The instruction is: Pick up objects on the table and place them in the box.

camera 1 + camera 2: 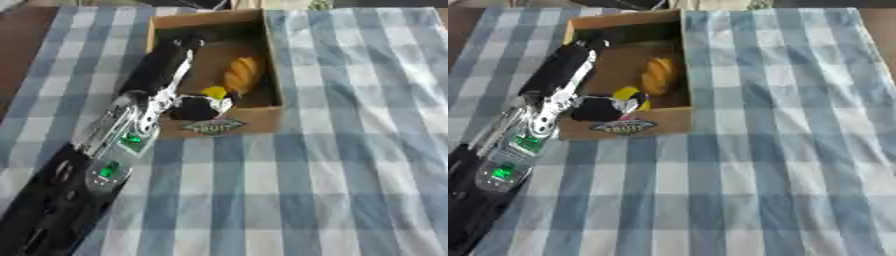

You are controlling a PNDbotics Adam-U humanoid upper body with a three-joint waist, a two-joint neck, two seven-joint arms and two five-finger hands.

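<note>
An open cardboard box (271, 65) stands on the checked cloth at the far middle, with a "FRUIT" label (214, 126) on its near wall. Inside lies an orange-yellow ridged item (243, 74) and, nearer the front, a small yellow thing (214, 92). My left arm comes in from the lower left. Its hand (160, 65) stretches over the box's left wall with straight fingers pointing to the far corner. The dark thumb (194, 108) sticks out over the box's near end beside the yellow thing; I cannot tell whether they touch. My right hand shows in neither view.
The blue and white checked cloth (350, 165) covers the table in front of the box and to its right. A brown strip of bare table (22, 45) shows at the far left. Dark things lie past the table's far edge.
</note>
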